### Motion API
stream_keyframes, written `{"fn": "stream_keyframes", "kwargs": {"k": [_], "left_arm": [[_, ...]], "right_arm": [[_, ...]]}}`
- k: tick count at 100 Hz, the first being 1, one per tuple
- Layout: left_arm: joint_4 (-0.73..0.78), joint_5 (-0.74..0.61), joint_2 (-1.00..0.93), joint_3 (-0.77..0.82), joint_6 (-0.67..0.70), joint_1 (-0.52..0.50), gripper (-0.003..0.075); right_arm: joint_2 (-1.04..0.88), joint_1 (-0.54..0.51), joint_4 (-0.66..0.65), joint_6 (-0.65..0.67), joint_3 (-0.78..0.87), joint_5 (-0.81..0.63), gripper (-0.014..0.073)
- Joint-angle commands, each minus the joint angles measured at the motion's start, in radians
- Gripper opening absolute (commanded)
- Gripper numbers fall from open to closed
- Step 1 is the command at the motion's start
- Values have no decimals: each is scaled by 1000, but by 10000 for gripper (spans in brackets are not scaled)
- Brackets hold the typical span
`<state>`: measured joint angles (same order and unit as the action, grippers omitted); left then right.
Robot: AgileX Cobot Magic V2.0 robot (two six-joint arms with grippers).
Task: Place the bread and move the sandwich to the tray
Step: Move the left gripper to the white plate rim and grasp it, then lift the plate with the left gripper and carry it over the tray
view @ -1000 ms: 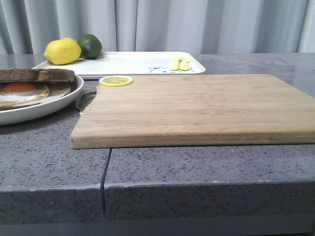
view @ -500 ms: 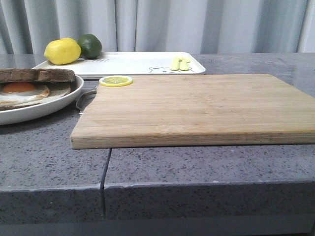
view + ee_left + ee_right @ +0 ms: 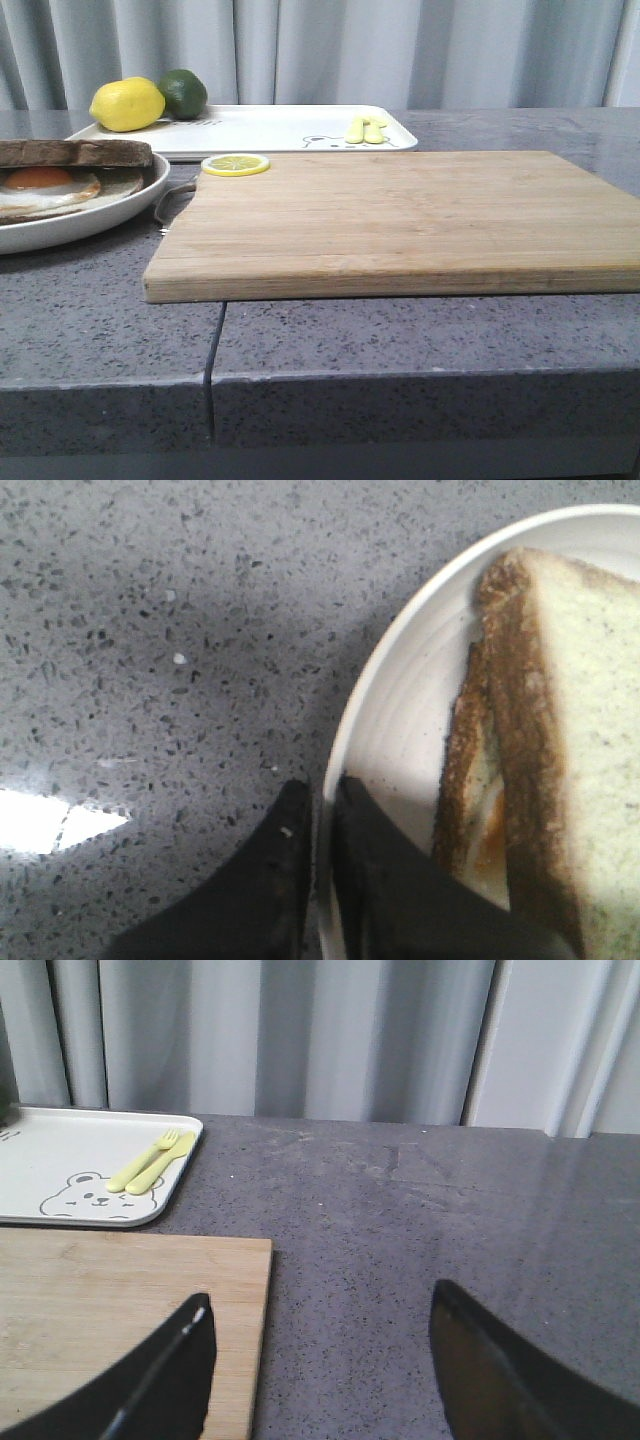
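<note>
While the front view shows it only edge-on, the sandwich (image 3: 60, 178), a fried egg with orange yolk on toast under a brown-crusted slice, sits on a round white shallow plate (image 3: 95, 222) at the table's left. From the left wrist camera, the pale-crumbed bread slice (image 3: 580, 730) lies on top, and the left gripper (image 3: 322, 810) has its dark fingers nearly closed on the plate's rim, though contact is hard to judge. Only the right wrist view shows the right gripper (image 3: 320, 1360), fingers wide over a wooden cutting board (image 3: 400, 220). Behind it, the flat white rectangular tray (image 3: 270, 128) holds a lemon (image 3: 127, 104), a lime (image 3: 183, 93), pale yellow cutlery (image 3: 148, 1163) and a cartoon bear print (image 3: 75, 1196). A lemon slice (image 3: 235, 164) rests on the board's corner.
</note>
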<state>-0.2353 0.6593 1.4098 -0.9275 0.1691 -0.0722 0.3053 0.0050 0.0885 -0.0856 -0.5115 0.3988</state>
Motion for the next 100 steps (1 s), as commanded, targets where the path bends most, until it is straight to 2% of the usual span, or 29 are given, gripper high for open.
{"fn": "stream_keyframes", "kwargs": {"k": [1,29,58,100], "left_arm": [[-20,-36,-23,-33,1,-1,-8],[-51,-45,-23,-33,0,-1,-10],[-175,-47,-23,-33,-49,-1,-10],[-251,-52,-79,-33,-73,-1,-10]], "right_arm": [[8,-5,-9,2,-27,-82,469],[8,-5,-9,2,-27,-82,469],[8,-5,-9,2,-27,-84,469],[8,-5,-9,2,-27,-98,469]]}}
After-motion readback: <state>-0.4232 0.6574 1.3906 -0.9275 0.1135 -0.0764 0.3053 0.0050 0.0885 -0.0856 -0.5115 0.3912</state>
